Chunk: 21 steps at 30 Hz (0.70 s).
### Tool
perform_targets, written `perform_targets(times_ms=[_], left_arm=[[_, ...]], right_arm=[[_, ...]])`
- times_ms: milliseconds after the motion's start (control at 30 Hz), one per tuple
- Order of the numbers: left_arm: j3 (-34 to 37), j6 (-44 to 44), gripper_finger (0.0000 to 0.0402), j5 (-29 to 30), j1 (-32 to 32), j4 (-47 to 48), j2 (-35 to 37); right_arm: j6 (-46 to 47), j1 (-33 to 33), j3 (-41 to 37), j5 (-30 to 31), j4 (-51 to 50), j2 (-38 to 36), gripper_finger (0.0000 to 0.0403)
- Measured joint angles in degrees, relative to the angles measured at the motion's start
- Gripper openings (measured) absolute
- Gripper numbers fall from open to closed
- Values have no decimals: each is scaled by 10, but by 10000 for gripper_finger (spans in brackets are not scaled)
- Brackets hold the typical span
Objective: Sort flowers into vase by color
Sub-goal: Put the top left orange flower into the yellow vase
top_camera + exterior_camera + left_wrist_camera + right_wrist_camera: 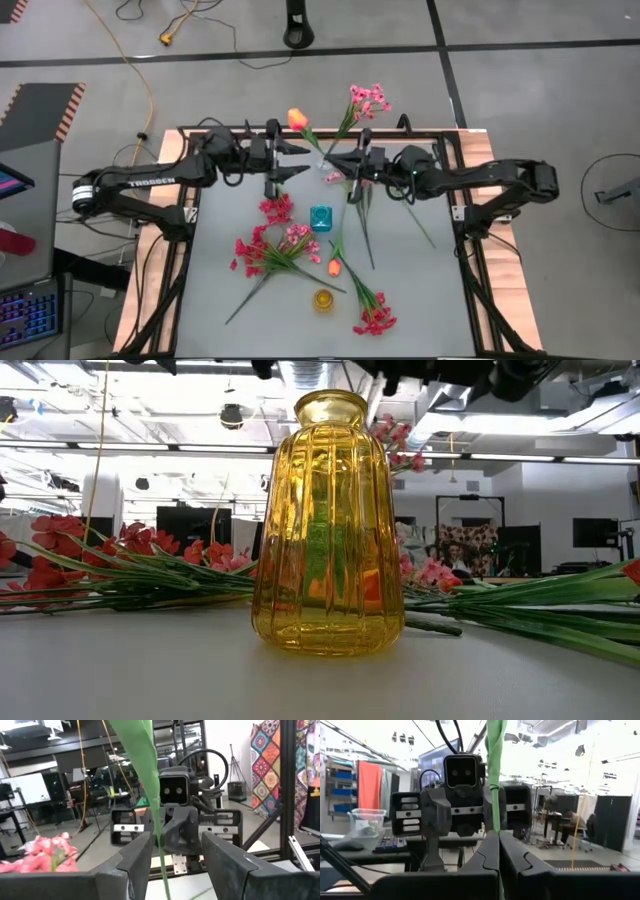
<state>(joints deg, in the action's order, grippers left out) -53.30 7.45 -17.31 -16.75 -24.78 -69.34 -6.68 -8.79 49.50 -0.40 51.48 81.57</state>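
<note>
Both arms reach in from opposite sides and meet nose to nose over the far half of the table [210, 320], wrists level and pointed straight at each other. The right gripper [495, 851] has its two dark fingers pinched tight together around a thin green flower stem [495, 770] that runs up between them. The left gripper [175, 857] sits with its fingers partly open, the same stem passing through the gap without either finger touching it.
</note>
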Motion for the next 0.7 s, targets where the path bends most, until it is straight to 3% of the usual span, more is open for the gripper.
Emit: perform_targets(times_ms=[300,700], left_arm=[[0,-4,162,23,25,-31,-21],[0,-1,160,28,41,-32,-21]], right_arm=[[-2,21,0,-1,65,50,22],[-28,38,0,-1,71,51,23]])
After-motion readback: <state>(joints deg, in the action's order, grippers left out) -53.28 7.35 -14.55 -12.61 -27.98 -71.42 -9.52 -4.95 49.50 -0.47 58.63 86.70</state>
